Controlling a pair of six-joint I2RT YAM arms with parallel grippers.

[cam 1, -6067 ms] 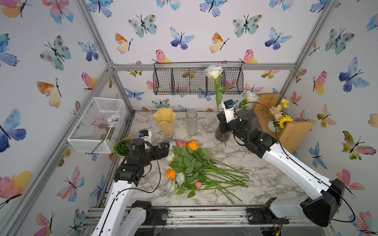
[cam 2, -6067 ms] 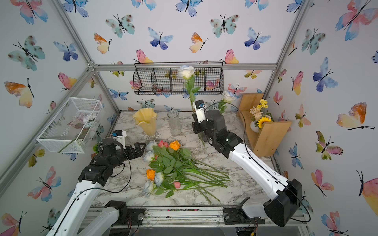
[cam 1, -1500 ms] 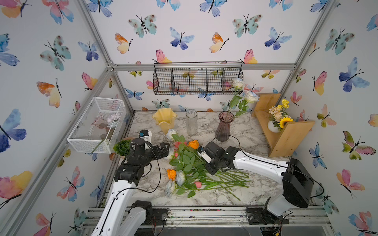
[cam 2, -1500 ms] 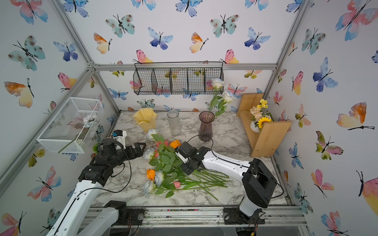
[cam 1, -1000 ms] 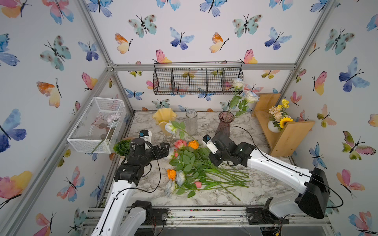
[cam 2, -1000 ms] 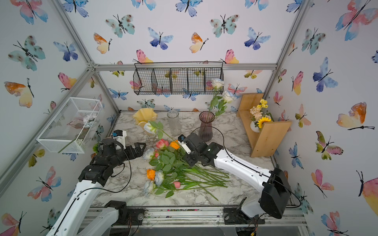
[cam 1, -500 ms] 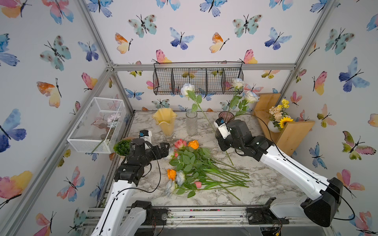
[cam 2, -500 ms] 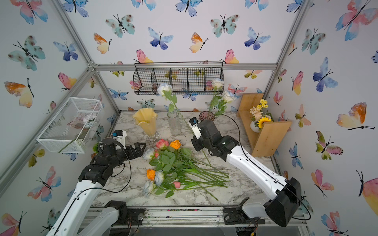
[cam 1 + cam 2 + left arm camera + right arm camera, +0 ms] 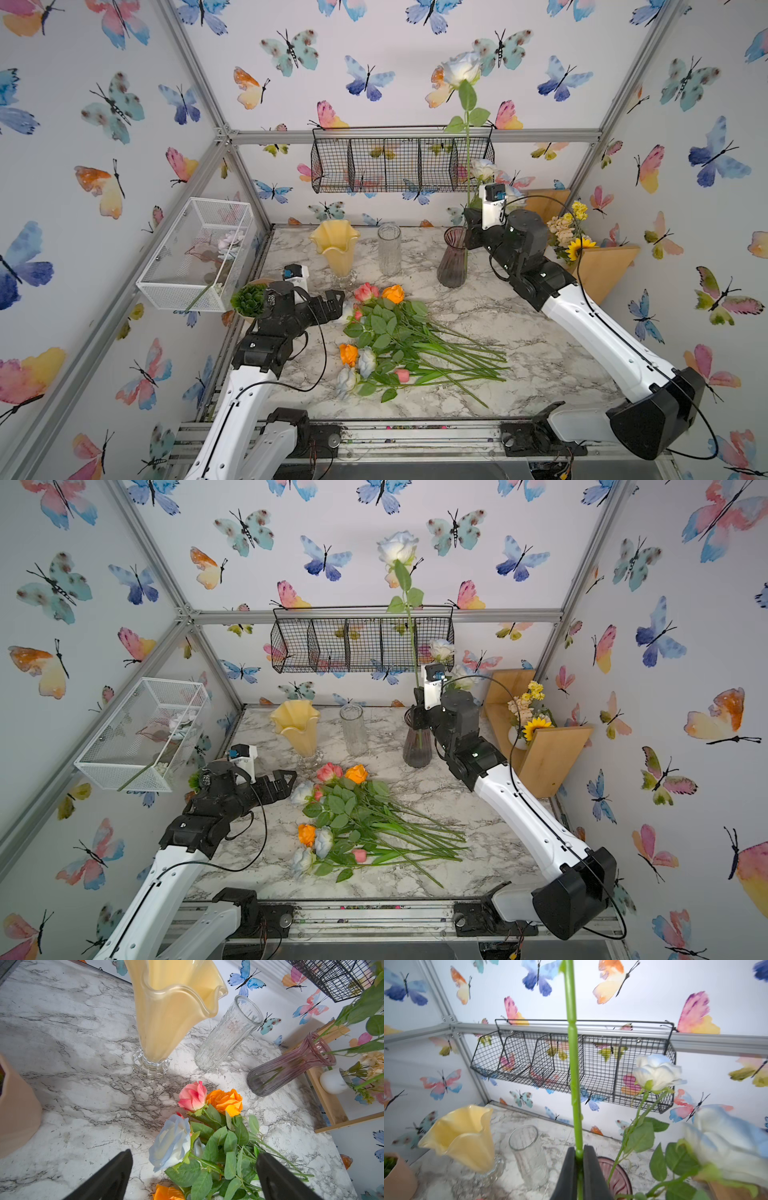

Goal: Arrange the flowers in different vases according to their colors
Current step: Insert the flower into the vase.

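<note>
The worktop (image 9: 540, 324) is grey-veined white marble; yellow vase (image 9: 334, 249); clear ribbed vase (image 9: 389, 251); smoky purple vase (image 9: 451, 266); butterfly-printed walls (image 9: 395, 50).

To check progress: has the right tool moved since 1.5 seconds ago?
Yes. The right tool went from the pile of flowers up and back to the rim of the smoky purple ribbed glass vase, shut on the stem of a white rose.

Three vases stand in a row at the back of the table (image 9: 498, 307): the ruffled-rim vase (image 9: 334, 249) left, the cylinder vase (image 9: 389, 251) in the middle, the flared vase (image 9: 453, 259) right. The pile of flowers (image 9: 390, 336) lies before them, the succulent pot (image 9: 248, 300) to its left.
</note>
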